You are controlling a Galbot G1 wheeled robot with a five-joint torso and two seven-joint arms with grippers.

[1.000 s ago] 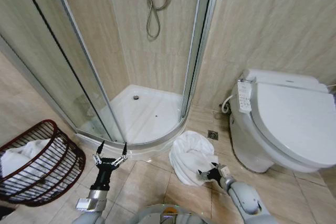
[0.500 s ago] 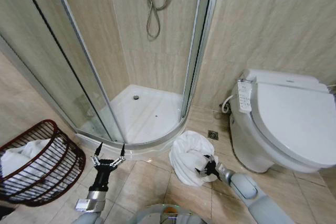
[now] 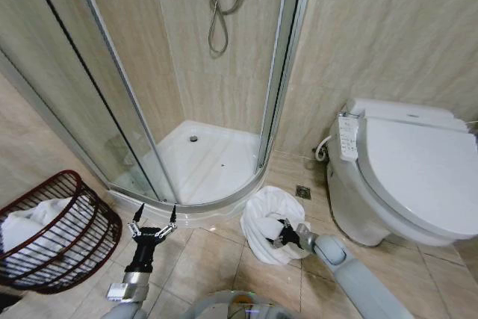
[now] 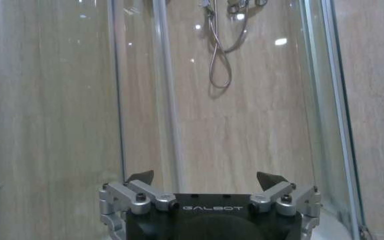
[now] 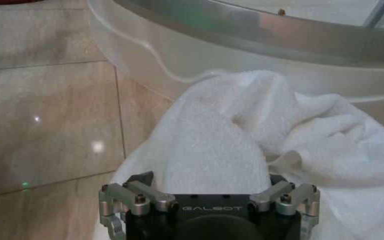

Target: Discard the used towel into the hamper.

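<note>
Bathroom floor, tiled; white towel lies crumpled in a heap on the tiles, between the curved base of the shower tray and the toilet, just beside the tray's edge and near a small floor drain.

Right gripper is down at floor level, pressed into the towel heap from the robot's side; in the right wrist view its jaws stand wide apart with a raised fold of towel between the two fingertips; the fingers sit against the cloth but have not closed on it; nothing is lifted.

Left gripper is held low over the tiles in front of the shower tray, pointing toward the glass shower door; jaws spread wide, holding nothing; well apart from the towel on the floor. In the left wrist view the open fingertips frame the glass panels, with the shower hose hanging on the wall behind.

Hamper: dark red-brown slatted basket, at the robot's far left on the floor, tilted with its mouth facing up and toward the shower; white cloth already lies inside it; it sits well apart from the towel heap, with the left arm between the two; neither gripper touches it.
</note>
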